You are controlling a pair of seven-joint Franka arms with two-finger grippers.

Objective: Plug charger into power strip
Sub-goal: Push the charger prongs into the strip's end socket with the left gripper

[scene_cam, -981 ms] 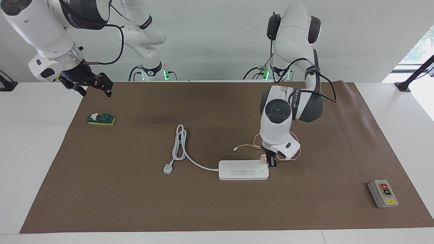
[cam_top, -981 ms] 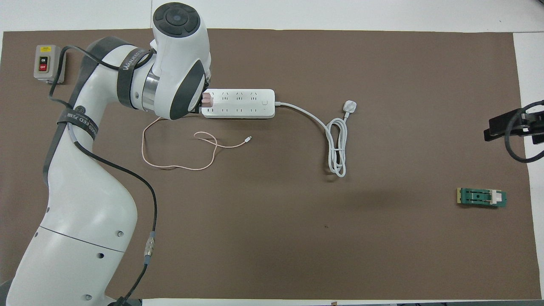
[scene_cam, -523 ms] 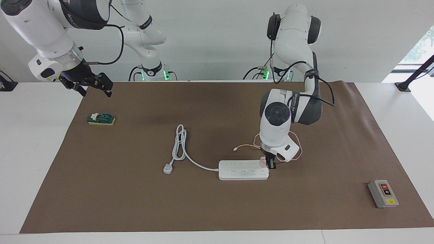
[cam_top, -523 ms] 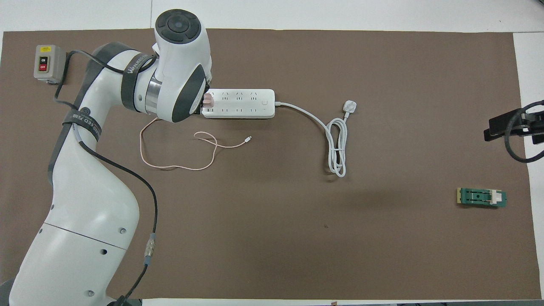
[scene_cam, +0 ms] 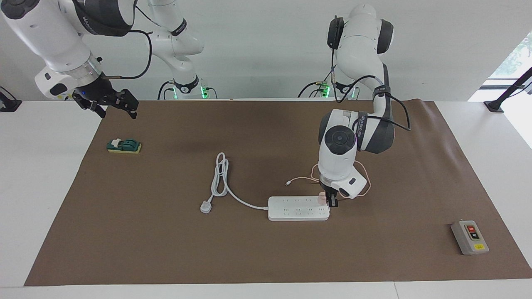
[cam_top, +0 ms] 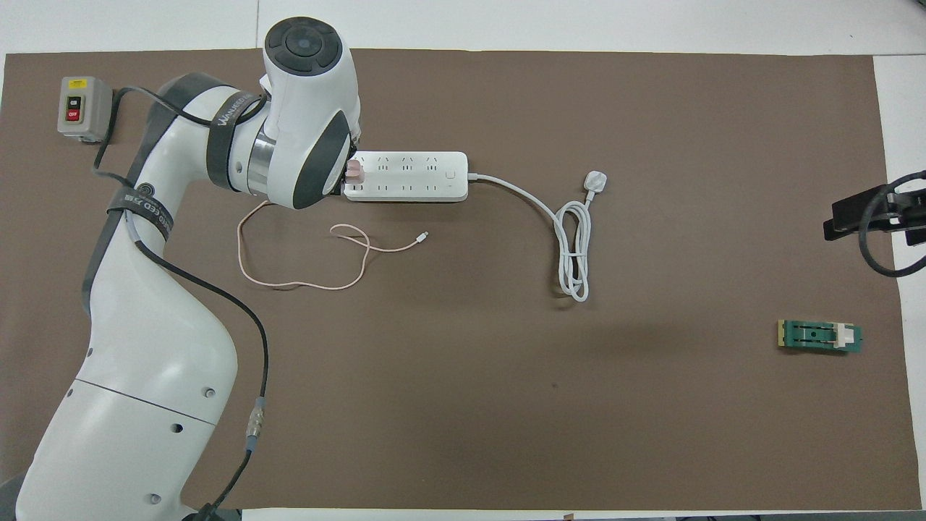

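Note:
The white power strip (scene_cam: 297,209) (cam_top: 409,176) lies flat mid-table, its thick cord running toward the right arm's end. The pale pink charger (scene_cam: 321,198) (cam_top: 354,171) stands upright on the strip's end socket at the left arm's end, prongs hidden. My left gripper (scene_cam: 329,200) points down and is shut on the charger; the wrist covers the fingers in the overhead view. The thin pink cable (scene_cam: 299,179) (cam_top: 304,282) loops on the mat nearer the robots. My right gripper (scene_cam: 117,111) (cam_top: 861,217) waits raised and open over the mat's edge at the right arm's end.
The strip's white three-pin plug (scene_cam: 205,207) (cam_top: 595,180) and coiled cord lie beside it. A grey box with red and black buttons (scene_cam: 469,236) (cam_top: 78,107) sits farther out at the left arm's end. A green and yellow block (scene_cam: 124,145) (cam_top: 820,336) lies below the right gripper.
The left gripper has sunk a little, bringing the charger down against the strip's end socket. Over the last half second nothing moved. The right arm stayed still.

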